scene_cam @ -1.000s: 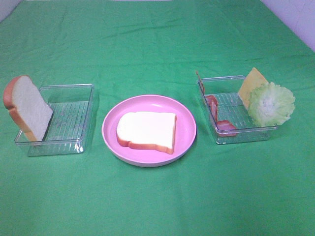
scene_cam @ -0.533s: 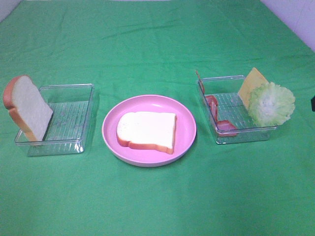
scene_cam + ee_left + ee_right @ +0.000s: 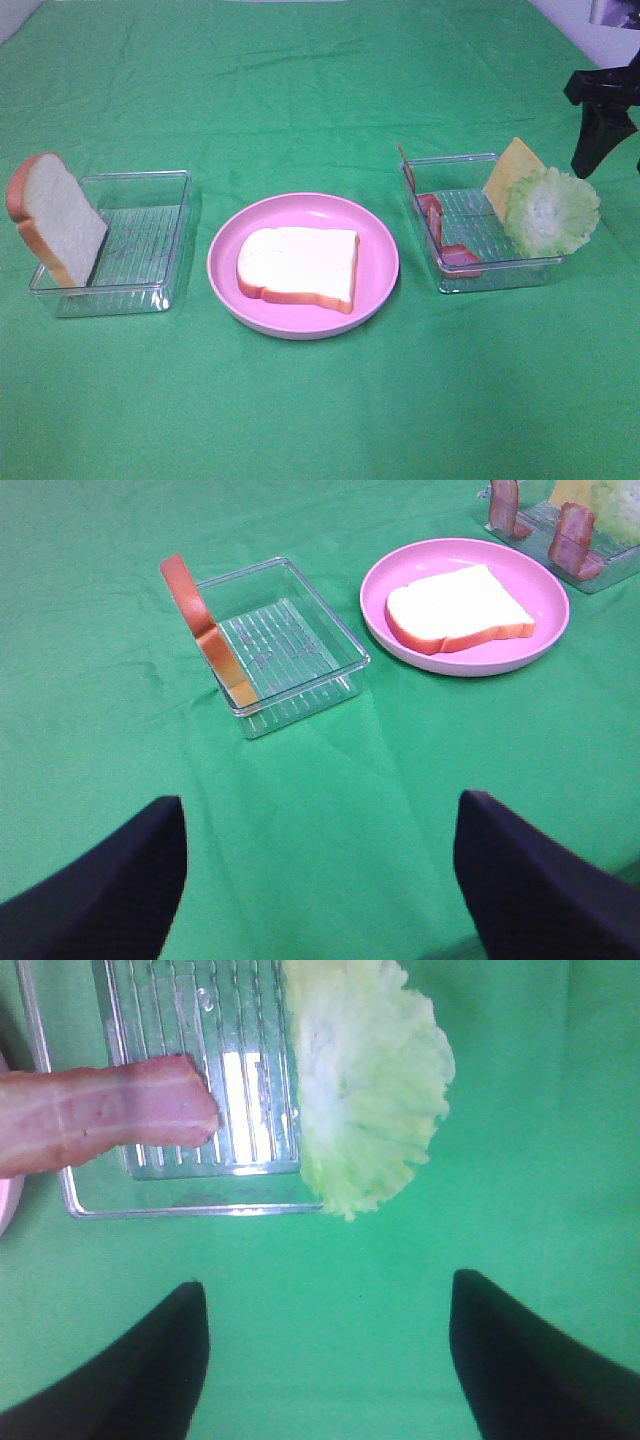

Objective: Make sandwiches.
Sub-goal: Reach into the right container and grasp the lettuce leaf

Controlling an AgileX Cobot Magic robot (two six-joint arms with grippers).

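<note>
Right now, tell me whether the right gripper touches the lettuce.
Apart: the right wrist view shows bare green cloth between the open right gripper and the lettuce.

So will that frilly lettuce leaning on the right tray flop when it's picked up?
Probably not: the lettuce stands on edge against the tray without sagging, so it looks stiff and likely light. Its ruffled rim should give the fingers some purchase. Merely leaning, it may topple if nudged.
</note>
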